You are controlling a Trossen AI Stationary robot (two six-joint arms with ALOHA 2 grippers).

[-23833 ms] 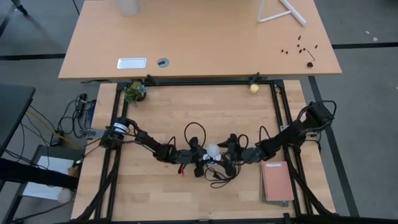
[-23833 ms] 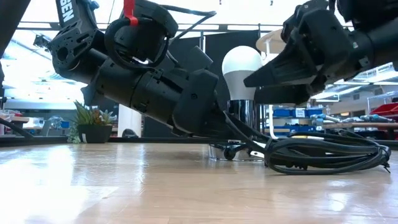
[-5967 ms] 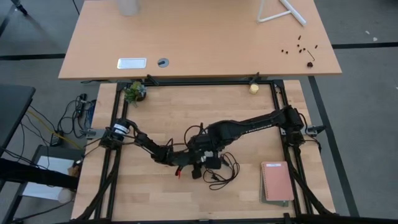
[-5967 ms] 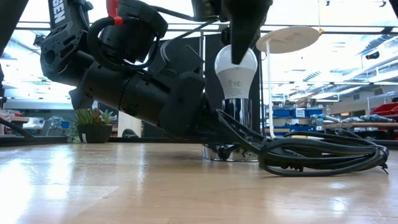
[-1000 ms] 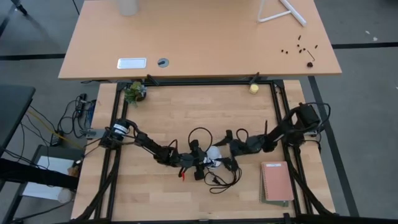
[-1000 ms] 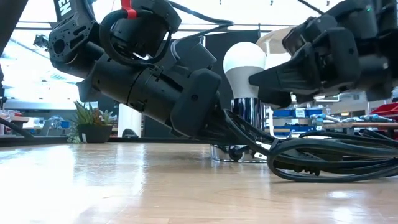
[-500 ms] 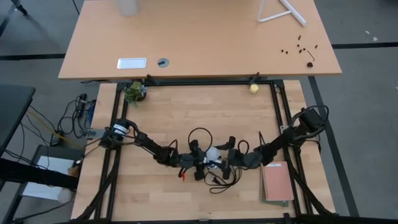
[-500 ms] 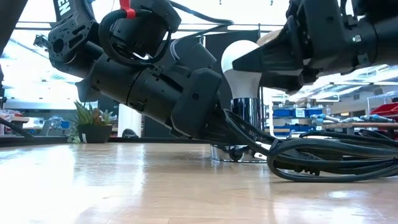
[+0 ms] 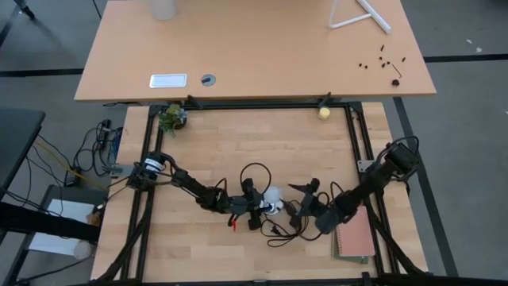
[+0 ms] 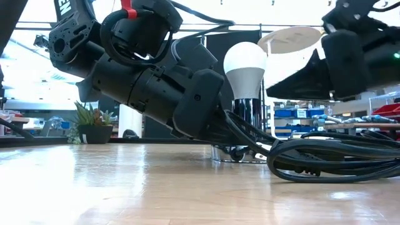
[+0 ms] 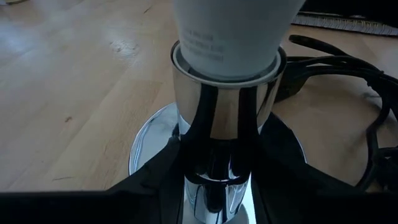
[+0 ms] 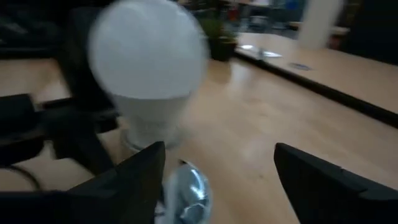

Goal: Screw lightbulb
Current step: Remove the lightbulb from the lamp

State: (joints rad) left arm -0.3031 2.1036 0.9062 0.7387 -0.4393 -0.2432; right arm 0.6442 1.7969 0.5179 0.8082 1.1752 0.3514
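1. The right gripper has its fingers apart and holds nothing, just beside the lightbulb.
2. The left gripper is closed on the chrome socket.
3. The lightbulb stands upright in the socket.
4. It looks light, smooth and fragile; best gripped gently at its widest part.

Even overhead light; low view backlit, arms silhouetted; right wrist view motion-blurred, perhaps defocused too
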